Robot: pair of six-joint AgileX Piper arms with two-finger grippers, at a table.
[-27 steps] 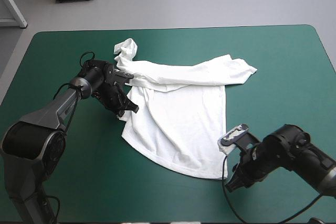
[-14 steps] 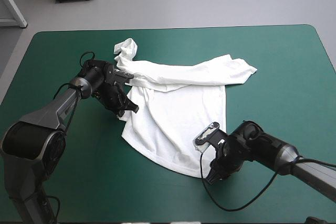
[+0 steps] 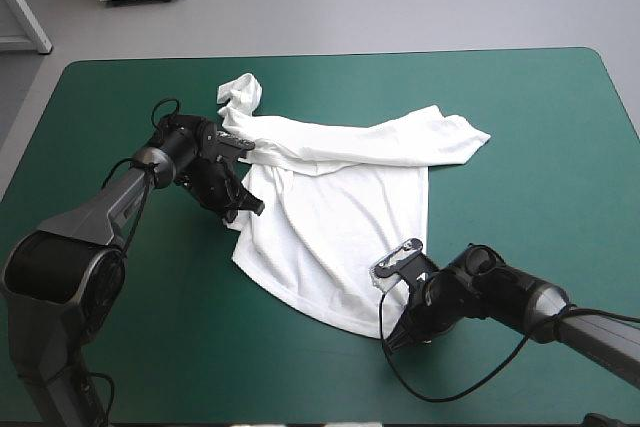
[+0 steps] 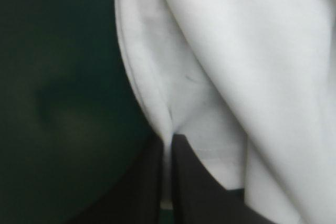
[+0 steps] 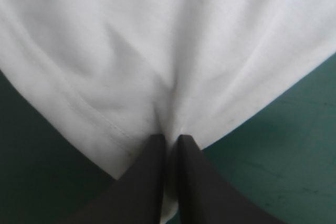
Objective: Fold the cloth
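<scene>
While the white T-shirt [image 3: 340,207] lies spread on the middle of the teal-green table [image 3: 540,117], both grippers pinch it.
The left gripper [image 4: 168,139] has its black fingers [image 4: 194,182] pressed together on the shirt's left side edge, near a sleeve. The right gripper [image 5: 169,139] nips the bottom hem at the near right corner, with cloth squeezed between its fingers.

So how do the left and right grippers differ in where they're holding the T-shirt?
The left gripper pinches the T-shirt at its left side edge. The right gripper pinches the near hem, at its right corner. Overlapping folds of cloth lie beside the left gripper, while smoother spread cloth lies ahead of the right gripper. Both are shut on the T-shirt.
</scene>
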